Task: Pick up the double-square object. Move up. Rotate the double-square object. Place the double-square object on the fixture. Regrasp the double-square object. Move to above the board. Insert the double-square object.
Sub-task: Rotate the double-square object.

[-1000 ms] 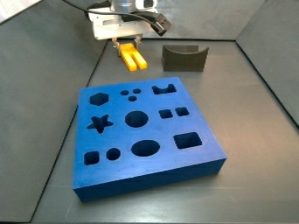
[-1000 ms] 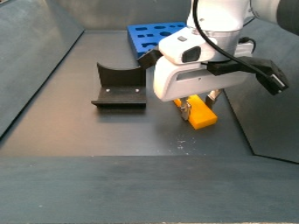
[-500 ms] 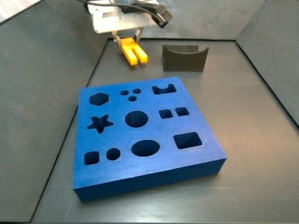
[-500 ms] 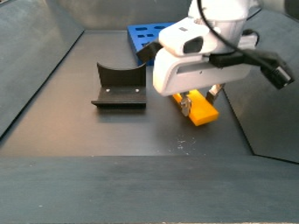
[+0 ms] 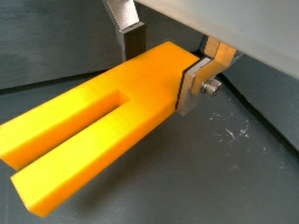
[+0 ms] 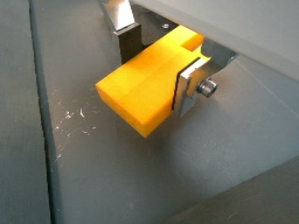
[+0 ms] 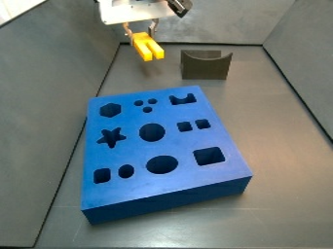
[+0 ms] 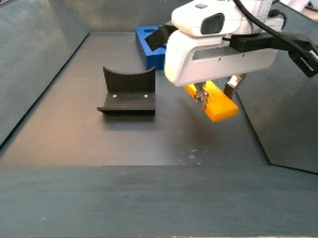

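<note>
Gripper (image 5: 170, 54) clenched on the double-square object (image 5: 100, 129), silver finger (image 5: 197, 74) flat against one side of the solid end, dark-padded finger against the opposite side; both wrist views show the same pinch, so the two prongs stick out free beyond the fingers. Grip sits at the unslotted end, likely so the slotted end stays clear for later steps

In a side view the double-square object (image 7: 143, 46) hangs flat under the gripper (image 7: 140, 35), prongs toward the board, far end of the floor, off the surface, left of the fixture (image 7: 204, 63) and beyond the board (image 7: 163, 151). The block (image 8: 218, 101) floats above the floor with clear space below it, so the lift looks underway or done; the fixture (image 8: 125, 92) is well apart to its left and empty

Judgement: rotation comes next, height gives room for the prongs to swing without scraping the floor. The board's holes are all open, nothing inserted
</note>
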Controlling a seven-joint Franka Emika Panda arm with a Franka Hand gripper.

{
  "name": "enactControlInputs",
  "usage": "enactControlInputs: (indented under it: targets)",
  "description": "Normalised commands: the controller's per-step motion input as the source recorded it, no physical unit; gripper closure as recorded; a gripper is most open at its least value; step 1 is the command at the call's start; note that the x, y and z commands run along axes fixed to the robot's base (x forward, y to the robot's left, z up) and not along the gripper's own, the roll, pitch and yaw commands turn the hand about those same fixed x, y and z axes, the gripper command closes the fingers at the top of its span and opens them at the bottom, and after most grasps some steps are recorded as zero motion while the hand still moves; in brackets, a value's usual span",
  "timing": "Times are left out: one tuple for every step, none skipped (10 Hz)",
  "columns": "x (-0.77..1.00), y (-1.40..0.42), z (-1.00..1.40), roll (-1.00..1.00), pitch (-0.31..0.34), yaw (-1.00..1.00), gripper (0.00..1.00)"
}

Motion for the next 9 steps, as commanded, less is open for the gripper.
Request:
enactControlInputs:
  targets:
    - [-0.11, -0.40, -0.04, 0.01, -0.016, 0.01, 1.00]
    - [-0.08, -0.28, -0.02, 0.02, -0.034, 0.03, 1.00]
    - [0.00, 0.00, 0.00, 0.00, 0.000, -1.00, 1.00]
    - [0.01, 0.06, 0.00, 0.00, 0.000, -1.00, 1.00]
    - [0.01, 0.06, 0.00, 0.00, 0.000, -1.00, 1.00]
    - [0.00, 0.04, 0.00, 0.00, 0.000, -1.00, 1.00]
    - [0.00, 0.03, -0.01, 0.00, 0.000, -1.00, 1.00]
    - [0.00, 0.03, -0.01, 0.00, 0.000, -1.00, 1.00]
    - [0.00, 0.03, -0.01, 0.00, 0.000, -1.00, 1.00]
